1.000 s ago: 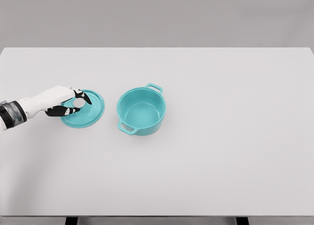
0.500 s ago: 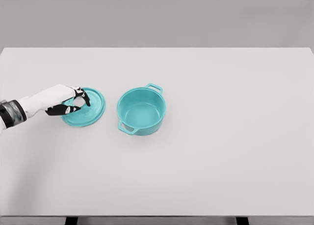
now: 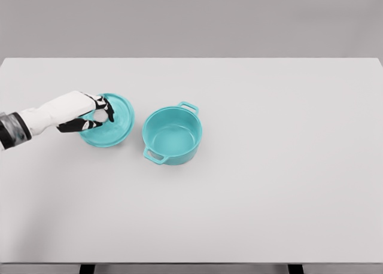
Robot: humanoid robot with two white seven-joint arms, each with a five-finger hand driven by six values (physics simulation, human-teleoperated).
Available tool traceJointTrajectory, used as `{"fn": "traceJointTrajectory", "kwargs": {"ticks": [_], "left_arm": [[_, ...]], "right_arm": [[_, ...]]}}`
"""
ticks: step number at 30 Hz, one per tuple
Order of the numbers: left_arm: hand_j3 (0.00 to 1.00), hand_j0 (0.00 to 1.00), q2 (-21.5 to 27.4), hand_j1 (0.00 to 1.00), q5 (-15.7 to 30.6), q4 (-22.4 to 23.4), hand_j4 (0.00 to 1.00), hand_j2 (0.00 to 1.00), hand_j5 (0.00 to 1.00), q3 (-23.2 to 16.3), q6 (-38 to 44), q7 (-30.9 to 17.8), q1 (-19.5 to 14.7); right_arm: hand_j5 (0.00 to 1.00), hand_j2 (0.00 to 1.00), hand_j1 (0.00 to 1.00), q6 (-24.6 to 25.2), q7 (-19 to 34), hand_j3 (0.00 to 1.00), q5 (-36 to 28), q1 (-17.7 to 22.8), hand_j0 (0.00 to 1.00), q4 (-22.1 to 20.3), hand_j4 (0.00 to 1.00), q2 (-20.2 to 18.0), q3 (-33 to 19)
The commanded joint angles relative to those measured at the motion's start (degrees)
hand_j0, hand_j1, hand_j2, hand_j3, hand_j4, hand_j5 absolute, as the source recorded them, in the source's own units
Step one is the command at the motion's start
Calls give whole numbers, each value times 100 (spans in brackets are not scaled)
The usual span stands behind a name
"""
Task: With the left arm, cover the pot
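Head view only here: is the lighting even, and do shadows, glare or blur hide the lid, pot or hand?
Head view: flat, even simulator lighting, no glare on the white table; only faint soft shadows beside the teal pot and lid; edges slightly soft but nothing blurred; the left hand shows clearly, its fingers closed around the lid's knob.

Teal pot (image 3: 172, 135), upright, open, 2 side handles, mid-surface. Teal lid (image 3: 114, 125) just left of it, apart, tilted.

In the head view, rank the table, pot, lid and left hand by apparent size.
1. table
2. pot, with handles
3. lid, close to the pot; it may be raised nearer the camera, so unsure
4. left hand, gripping the lid
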Motion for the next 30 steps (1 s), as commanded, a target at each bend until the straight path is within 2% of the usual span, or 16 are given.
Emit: {"fn": "traceJointTrajectory", "kwargs": {"ticks": [1, 14, 19, 30], "left_arm": [[46, 46, 68, 46, 48, -150, 46, 46, 46, -4, 19, 4, 0], [46, 46, 86, 46, 65, -571, 46, 46, 46, -13, 19, 4, 0], [46, 46, 77, 46, 65, -580, 46, 46, 46, -21, 19, 4, -18], [46, 46, 33, 46, 56, -1028, 46, 46, 46, -118, 19, 4, -26]], "right_arm": [[100, 100, 100, 0, 1, 100, 1, 0, 100, 6, 100, 0, 0], [100, 100, 100, 0, 1, 100, 1, 0, 100, -2, 100, 0, 0], [100, 100, 100, 0, 1, 100, 1, 0, 100, 6, 100, 0, 0], [100, 100, 100, 0, 1, 100, 1, 0, 100, -2, 100, 0, 0]]}}
